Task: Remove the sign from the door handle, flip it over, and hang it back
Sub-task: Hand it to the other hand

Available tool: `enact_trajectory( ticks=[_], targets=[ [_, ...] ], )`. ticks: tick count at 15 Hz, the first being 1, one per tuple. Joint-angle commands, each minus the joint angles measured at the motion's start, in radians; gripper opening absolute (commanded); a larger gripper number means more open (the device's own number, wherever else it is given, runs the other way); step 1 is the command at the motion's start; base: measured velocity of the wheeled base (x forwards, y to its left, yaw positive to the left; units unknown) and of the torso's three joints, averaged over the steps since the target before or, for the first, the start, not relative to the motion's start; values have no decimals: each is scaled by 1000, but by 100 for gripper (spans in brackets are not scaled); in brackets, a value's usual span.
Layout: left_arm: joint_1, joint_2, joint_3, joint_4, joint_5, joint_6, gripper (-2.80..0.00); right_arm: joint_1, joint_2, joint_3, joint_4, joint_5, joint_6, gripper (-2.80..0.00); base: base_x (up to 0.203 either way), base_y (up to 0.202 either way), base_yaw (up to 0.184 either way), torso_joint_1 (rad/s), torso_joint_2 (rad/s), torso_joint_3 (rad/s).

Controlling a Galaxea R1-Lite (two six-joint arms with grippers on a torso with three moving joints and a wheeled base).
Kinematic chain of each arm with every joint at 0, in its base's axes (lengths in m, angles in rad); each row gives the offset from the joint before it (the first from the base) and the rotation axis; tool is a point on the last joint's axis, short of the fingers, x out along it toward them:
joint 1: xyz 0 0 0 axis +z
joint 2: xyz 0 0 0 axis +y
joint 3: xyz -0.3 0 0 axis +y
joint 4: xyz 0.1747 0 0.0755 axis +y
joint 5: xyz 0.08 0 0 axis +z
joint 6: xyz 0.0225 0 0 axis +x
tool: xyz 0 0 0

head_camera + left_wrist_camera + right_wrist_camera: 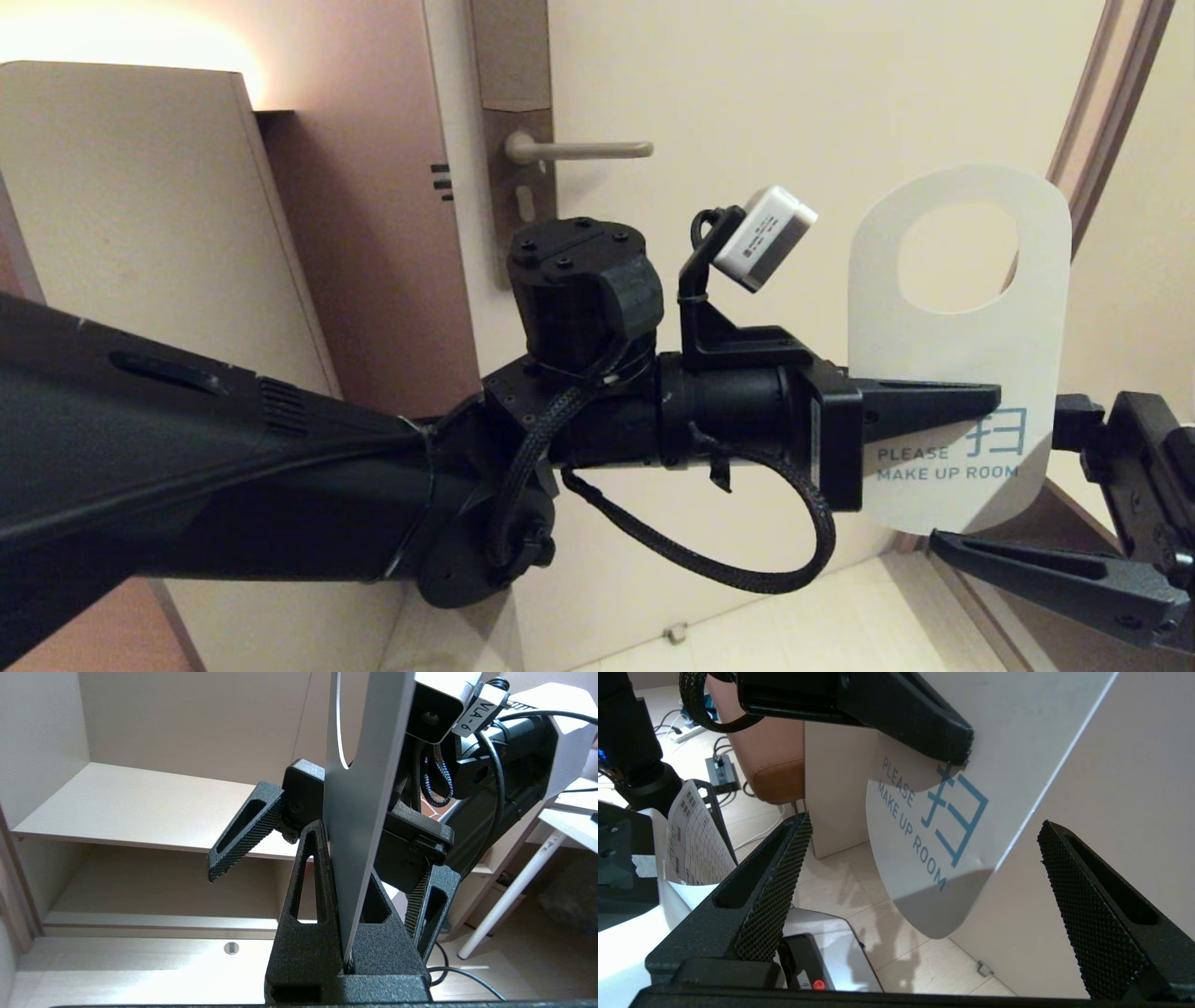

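The sign [962, 345] is off the door handle [588, 149] and hangs in the air to its lower right, upright, hole on top. Its white "PLEASE MAKE UP ROOM" face is toward me. My left gripper [934, 403] is shut on the sign's lower half from the left. In the left wrist view the card [364, 788] stands edge-on between the closed fingers [308, 882]. My right gripper [1018, 485] is open just right of the sign's lower end, one finger above and one below. In the right wrist view [924, 821] the sign [901, 872] is ahead of the spread fingers, untouched.
The handle sits on a tall lock plate [521, 121] on the pale door. A beige cabinet [140, 233] stands to the left and the door frame [1092, 112] to the right. A small door stop [675, 633] is on the floor below.
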Motion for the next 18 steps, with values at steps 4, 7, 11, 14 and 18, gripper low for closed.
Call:
enact_trajectory(
  ticks=[4,7,11,14,18],
  targets=[
    [2,16,4,-18,-26,-11,-280,5,-4,1,0,4,-1,0,0,0,0,0,0,0],
    [6,55,4,-120,-58,-14,-280,5,-4,7,0,2,-2,0,0,0,0,0,0,0],
    [21,64,3,-147,-84,-9,-280,19,2,5,-2,1,1,0,0,0,0,0,0,0],
    [35,60,3,-148,-122,-8,-280,29,8,4,-2,1,2,0,0,0,0,0,0,0],
    [35,62,3,-151,-121,-11,-280,29,9,6,-3,1,2,0,0,0,0,0,0,0]
  ],
)
